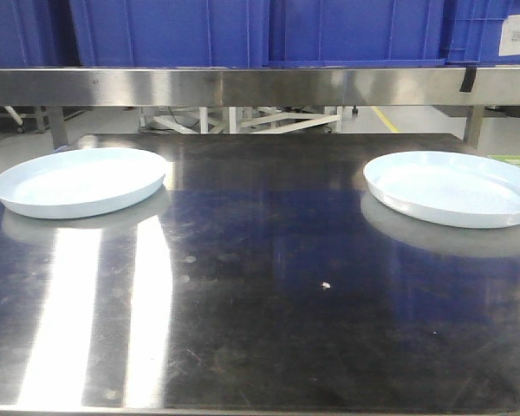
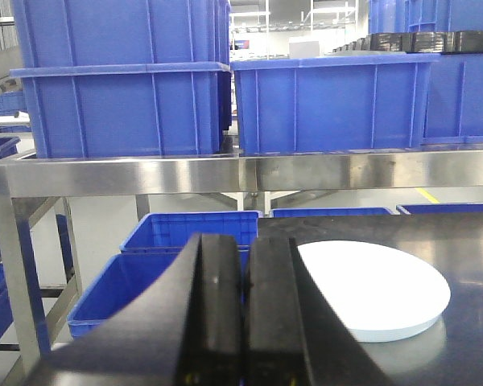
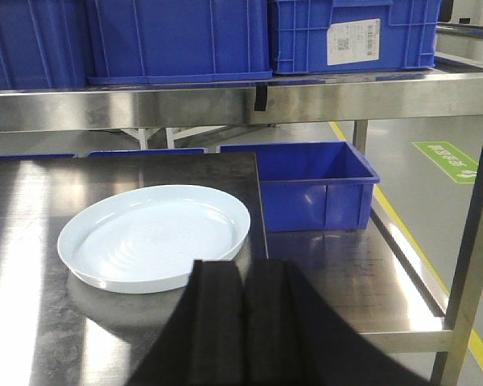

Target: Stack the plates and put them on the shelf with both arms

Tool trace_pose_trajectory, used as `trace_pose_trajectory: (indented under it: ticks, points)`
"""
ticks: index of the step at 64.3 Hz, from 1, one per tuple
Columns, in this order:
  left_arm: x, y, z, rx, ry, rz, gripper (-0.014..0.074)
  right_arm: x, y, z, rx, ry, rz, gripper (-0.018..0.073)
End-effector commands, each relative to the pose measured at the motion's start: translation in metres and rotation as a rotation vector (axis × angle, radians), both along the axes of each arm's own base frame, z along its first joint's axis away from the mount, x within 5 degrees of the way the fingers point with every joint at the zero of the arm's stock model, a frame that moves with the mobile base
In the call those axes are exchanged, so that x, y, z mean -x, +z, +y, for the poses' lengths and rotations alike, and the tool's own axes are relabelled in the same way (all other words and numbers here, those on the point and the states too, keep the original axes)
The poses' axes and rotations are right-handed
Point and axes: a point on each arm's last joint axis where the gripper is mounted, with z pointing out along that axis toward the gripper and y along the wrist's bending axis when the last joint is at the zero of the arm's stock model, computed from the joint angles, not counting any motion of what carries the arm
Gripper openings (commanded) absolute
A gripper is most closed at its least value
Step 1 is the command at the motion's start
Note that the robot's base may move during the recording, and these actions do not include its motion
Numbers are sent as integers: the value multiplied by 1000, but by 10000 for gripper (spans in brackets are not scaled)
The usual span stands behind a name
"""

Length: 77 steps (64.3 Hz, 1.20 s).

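Observation:
Two pale bluish-white plates lie apart on the dark steel tabletop (image 1: 260,286): the left plate (image 1: 80,180) at the far left and the right plate (image 1: 455,187) at the far right. The shelf rail (image 1: 243,87) runs across behind them, bearing blue crates (image 1: 173,30). No gripper shows in the front view. My left gripper (image 2: 246,245) is shut and empty, just left of and short of the left plate (image 2: 378,289). My right gripper (image 3: 243,269) is shut and empty, just short of the right plate (image 3: 154,235), at its near right rim.
Blue crates (image 2: 177,241) stand left of the table. Another blue crate (image 3: 314,183) sits on a lower steel shelf (image 3: 362,273) right of the table. A shelf post (image 3: 471,249) stands at the far right.

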Motion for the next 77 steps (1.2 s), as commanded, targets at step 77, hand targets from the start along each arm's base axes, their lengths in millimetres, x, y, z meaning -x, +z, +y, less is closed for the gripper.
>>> trace_pose_trajectory:
  ticks: [77]
  points:
    - [-219,70,-39,375,-188,1076,83,2,9,0,16,-2,-108,30]
